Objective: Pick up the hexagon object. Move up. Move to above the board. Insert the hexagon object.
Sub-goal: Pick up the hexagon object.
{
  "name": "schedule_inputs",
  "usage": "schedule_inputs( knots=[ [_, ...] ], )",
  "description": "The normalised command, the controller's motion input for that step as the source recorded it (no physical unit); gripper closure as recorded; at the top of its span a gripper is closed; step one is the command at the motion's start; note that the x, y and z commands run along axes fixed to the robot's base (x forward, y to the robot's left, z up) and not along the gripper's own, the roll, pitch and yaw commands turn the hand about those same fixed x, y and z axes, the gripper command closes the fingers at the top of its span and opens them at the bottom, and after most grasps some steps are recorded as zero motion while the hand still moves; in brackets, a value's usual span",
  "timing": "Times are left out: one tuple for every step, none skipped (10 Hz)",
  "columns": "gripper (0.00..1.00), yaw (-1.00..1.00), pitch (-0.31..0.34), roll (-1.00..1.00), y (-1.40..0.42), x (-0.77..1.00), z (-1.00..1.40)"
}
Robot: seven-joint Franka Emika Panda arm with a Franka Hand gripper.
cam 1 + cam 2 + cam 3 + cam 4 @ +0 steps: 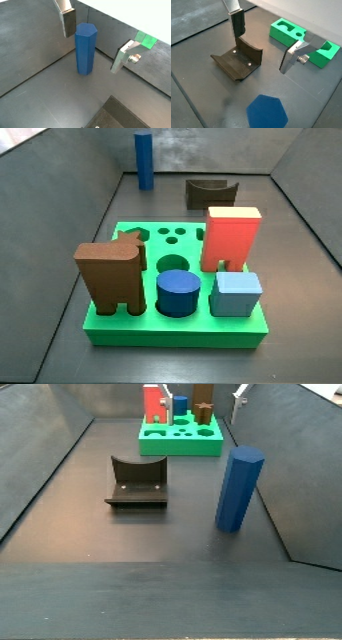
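Note:
The hexagon object (85,47) is a tall medium-blue prism standing upright on the dark floor near a wall, alone in both side views (143,160) (238,489). Its hexagonal top also shows in a wrist view (266,111). My gripper (91,52) is open and empty, well above the floor, with its silver fingers (67,22) apart from the prism. In a side view only a small part of the gripper (241,391) shows at the frame edge. The green board (174,325) (181,446) (298,37) lies on the floor.
On the board stand a red block (231,233), a brown block (110,273), a dark-blue cylinder (178,291) and a light-blue cube (237,293). A dark grey arch-shaped block (138,481) (238,62) lies off to the side of the prism. Grey walls enclose the floor.

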Motion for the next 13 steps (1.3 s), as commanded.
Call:
schedule_inputs(
  knots=[
    [0.0, -0.23, -0.161, -0.04, 0.05, -0.66, 0.0],
    [0.0, 0.13, -0.086, -0.09, 0.61, -0.48, -0.08],
    [0.0, 0.11, -0.1, -0.12, 0.67, -0.69, 0.0],
    [0.0, 0.15, -0.066, -0.1, 0.67, -0.64, 0.0],
    [0.0, 0.06, -0.114, -0.06, 0.48, -0.66, -0.03],
    [0.0, 0.0, -0.171, -0.08, 0.28, -0.53, -0.28],
    [0.0, 0.02, -0.221, -0.09, 0.05, -0.1, -0.66],
    [0.0, 0.0, -0.243, -0.09, 0.0, 0.0, -0.7],
    [0.0, 0.0, -0.219, -0.05, 0.02, 0.0, -0.8],
    [0.0, 0.0, -0.189, 0.0, 0.1, -0.01, -0.87],
    [0.0, 0.06, -0.174, 0.02, 0.21, -0.17, -0.93],
    [0.0, 0.0, 0.026, 0.04, -0.06, 0.0, 0.0],
    [0.0, 0.0, -0.003, 0.0, 0.0, 0.0, 0.0]
  ],
)
